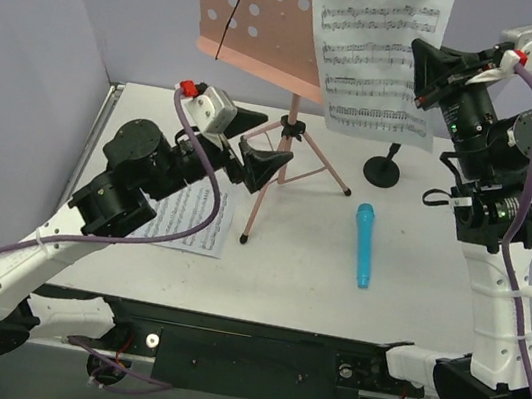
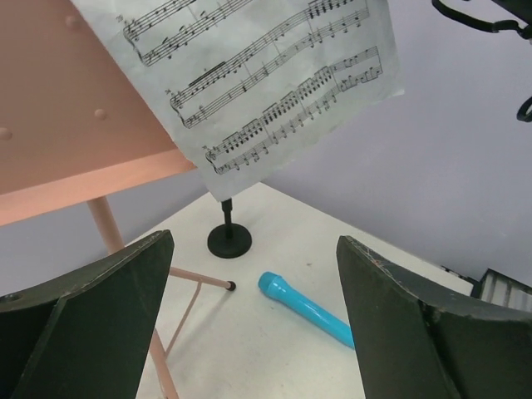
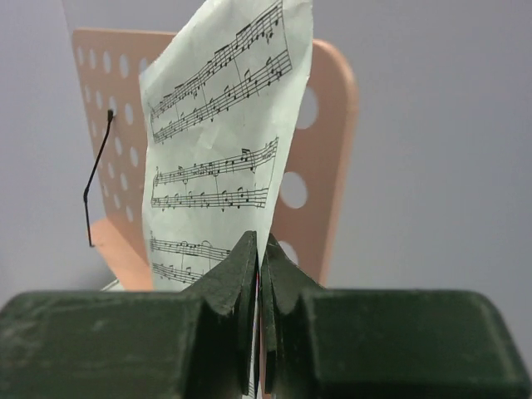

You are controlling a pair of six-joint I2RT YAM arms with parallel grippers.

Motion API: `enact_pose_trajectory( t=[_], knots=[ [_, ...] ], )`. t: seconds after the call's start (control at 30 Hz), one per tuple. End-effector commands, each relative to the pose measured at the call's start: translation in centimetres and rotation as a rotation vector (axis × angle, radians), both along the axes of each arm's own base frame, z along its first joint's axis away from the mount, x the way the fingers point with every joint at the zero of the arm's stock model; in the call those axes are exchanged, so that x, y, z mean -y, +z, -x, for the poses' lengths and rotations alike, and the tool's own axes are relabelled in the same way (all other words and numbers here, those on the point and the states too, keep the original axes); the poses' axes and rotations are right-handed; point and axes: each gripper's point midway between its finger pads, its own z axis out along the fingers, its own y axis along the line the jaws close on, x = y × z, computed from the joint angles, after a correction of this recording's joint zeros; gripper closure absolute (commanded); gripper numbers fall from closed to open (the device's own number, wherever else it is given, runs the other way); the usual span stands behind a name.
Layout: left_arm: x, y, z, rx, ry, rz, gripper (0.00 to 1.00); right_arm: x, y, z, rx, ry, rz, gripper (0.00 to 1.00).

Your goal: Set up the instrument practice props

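Table (image 1: 281, 293), white top, walls close along its left and far edges
- Music stand (image 1: 260, 16), pink, perforated: 1, upright at far centre, tripod legs splayed
- Sheet-music pages: 2. One page (image 1: 375, 55) hangs over the stand's right edge, pinched at its right margin by the closed right gripper (image 1: 425, 75). Second page (image 1: 191, 223) flat at near left, partly under the left arm
- Microphone (image 1: 363, 243), blue: 1, lying on bare tabletop right of the tripod, apart from everything
- Mic stand (image 1: 383, 170), black, round base: 1, near the far edge, unloaded
- Left gripper (image 1: 273, 140): jaws wide apart, empty, beside the stand's pole
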Motion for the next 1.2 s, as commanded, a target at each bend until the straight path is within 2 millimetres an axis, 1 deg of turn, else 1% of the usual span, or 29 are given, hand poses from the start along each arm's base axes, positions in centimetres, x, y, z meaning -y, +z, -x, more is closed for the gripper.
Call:
enact_pose_trajectory(
  t=[0.0,0.03,0.07,0.1,0.13,0.17,0.2,0.3,0.33,0.37,0.4,0.43,0.5,0.53,0.57,0.6,0.67,0.7,0.73,0.77,0.8,0.83,0.87,0.9,0.97,1.0,1.03,1.07,1.17],
  knots=[
    [-1.1,5.2,-1.1,0.081,0.035,0.090,0.09,1.8,6.1,2.3,0.203,0.057,-0.145,1.00],
    [-0.8,4.8,-2.1,0.066,0.036,0.083,0.10,2.6,6.5,2.2,0.220,0.045,-0.167,1.00],
    [-0.9,5.7,-2.3,0.077,0.036,0.099,0.10,2.9,6.6,2.2,0.221,0.042,-0.177,1.00],
    [-0.6,5.5,-3.1,0.069,0.035,0.095,0.10,3.7,7.1,2.4,0.246,0.031,-0.197,1.00],
    [-0.7,6.3,-3.3,0.078,0.039,0.109,0.10,4.2,7.0,2.3,0.252,0.019,-0.209,1.00],
    [-0.5,6.6,-3.9,0.083,0.038,0.112,0.10,4.8,7.5,2.7,0.286,0.013,-0.230,1.00],
    [-0.3,6.6,-4.3,0.080,0.037,0.110,0.10,5.4,7.3,2.7,0.293,-0.005,-0.235,1.00],
    [0.2,7.1,-5.7,0.085,0.035,0.108,0.10,6.6,7.4,2.8,0.308,-0.021,-0.260,1.00],
    [0.4,7.1,-5.9,0.085,0.033,0.105,0.10,7.0,7.0,2.8,0.302,-0.030,-0.261,1.00],
    [0.8,7.9,-6.3,0.109,0.024,0.127,0.10,7.2,7.1,2.9,0.310,-0.029,-0.269,1.00],
    [0.9,8.2,-6.4,0.116,0.020,0.133,0.10,7.7,6.7,3.0,0.309,-0.044,-0.272,1.00],
    [1.4,8.3,-6.8,0.120,0.009,0.142,0.11,7.9,6.3,2.9,0.306,-0.049,-0.276,1.00],
    [2.1,8.7,-7.2,0.127,-0.011,0.158,0.11,8.6,6.0,3.1,0.311,-0.069,-0.276,1.00],
    [2.6,8.6,-7.5,0.124,-0.020,0.158,0.11,8.9,6.1,3.5,0.317,-0.078,-0.272,1.00],
    [3.1,8.8,-7.9,0.121,-0.029,0.161,0.11,8.8,5.8,3.5,0.313,-0.076,-0.267,1.00],
    [3.4,8.9,-8.1,0.113,-0.039,0.164,0.11,9.7,5.8,3.7,0.320,-0.104,-0.262,1.00],
    [4.8,8.4,-9.2,0.090,-0.058,0.157,0.11,10.1,5.6,3.9,0.319,-0.113,-0.263,1.00],
    [4.9,9.0,-9.3,0.094,-0.057,0.169,0.11,10.2,5.4,3.7,0.315,-0.115,-0.264,1.00],
    [5.5,8.5,-10.0,0.078,-0.059,0.171,0.11,10.3,5.3,3.9,0.316,-0.114,-0.269,1.00],
    [5.5,9.2,-10.0,0.093,-0.062,0.188,0.11,10.3,5.2,4.0,0.321,-0.112,-0.269,1.00],
    [6.0,8.6,-10.6,0.077,-0.065,0.188,0.11,10.4,5.2,3.9,0.321,-0.110,-0.272,1.00],
    [6.0,9.3,-10.6,0.089,-0.065,0.205,0.11,10.4,5.1,3.9,0.322,-0.110,-0.275,1.00],
    [6.5,8.8,-11.2,0.077,-0.067,0.203,0.11,10.4,5.0,3.9,0.321,-0.106,-0.280,1.00],
    [6.5,9.5,-11.2,0.088,-0.062,0.216,0.12,10.5,4.8,3.8,0.317,-0.108,-0.285,1.00],
    [6.5,9.7,-12.1,0.082,-0.032,0.240,0.14,10.5,4.6,3.7,0.315,-0.101,-0.293,1.00],
    [6.5,9.8,-12.5,0.079,-0.021,0.253,0.14,10.5,4.8,3.9,0.323,-0.093,-0.302,1.00],
    [6.4,10.2,-12.7,0.087,-0.013,0.267,0.14,10.4,4.5,3.6,0.316,-0.088,-0.304,1.00],
    [6.5,10.0,-13.0,0.075,-0.008,0.280,0.15,10.3,4.4,3.6,0.314,-0.080,-0.309,1.00],
    [6.7,10.6,-13.1,0.076,-0.019,0.322,0.18,10.2,4.1,3.5,0.308,-0.071,-0.311,1.00]
  ],
)
